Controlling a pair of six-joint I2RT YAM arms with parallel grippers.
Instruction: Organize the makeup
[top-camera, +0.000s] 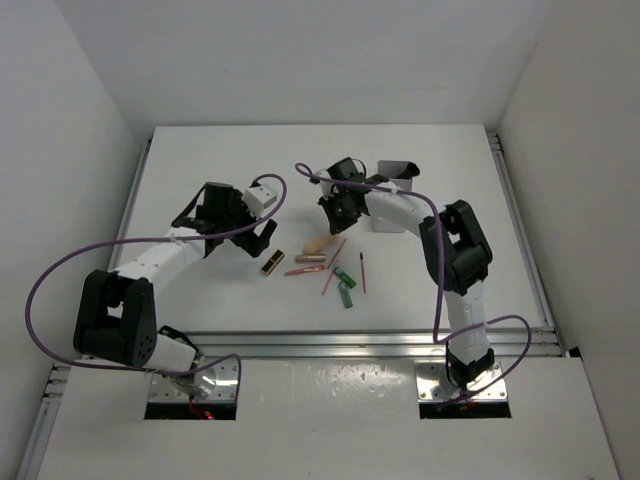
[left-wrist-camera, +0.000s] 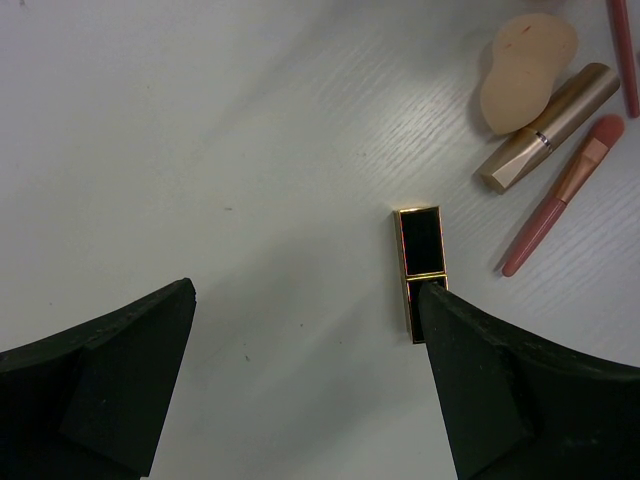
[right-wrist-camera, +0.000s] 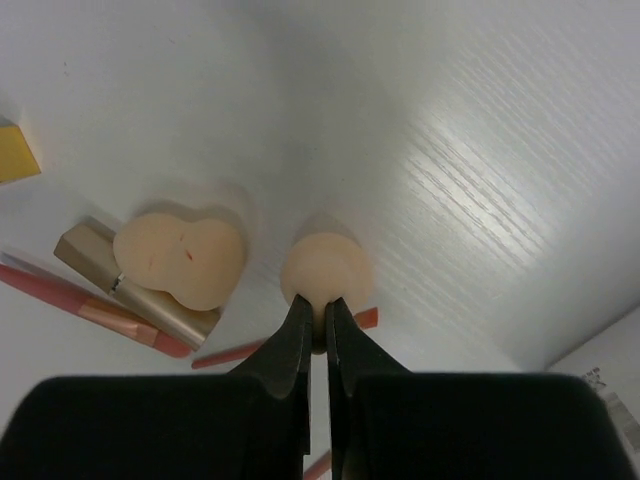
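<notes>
With the left tool (left-wrist-camera: 308, 298) spread above the black-and-gold lipstick (left-wrist-camera: 420, 265), the right tool (right-wrist-camera: 318, 318) pinches only the edge of the beige egg-shaped foam sponge (right-wrist-camera: 325, 262), at 3 o'clock of its twin sponge (right-wrist-camera: 180, 255) on the white surface (right-wrist-camera: 480, 150), so the soft foam may slip free on lifting.

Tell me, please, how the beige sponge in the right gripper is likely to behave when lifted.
The beige sponge looks soft: the right gripper is shut almost fully on its end, so it probably squashes rather than resists. Its matte surface suggests little slipping. Being rounded, it may roll if released.
</notes>
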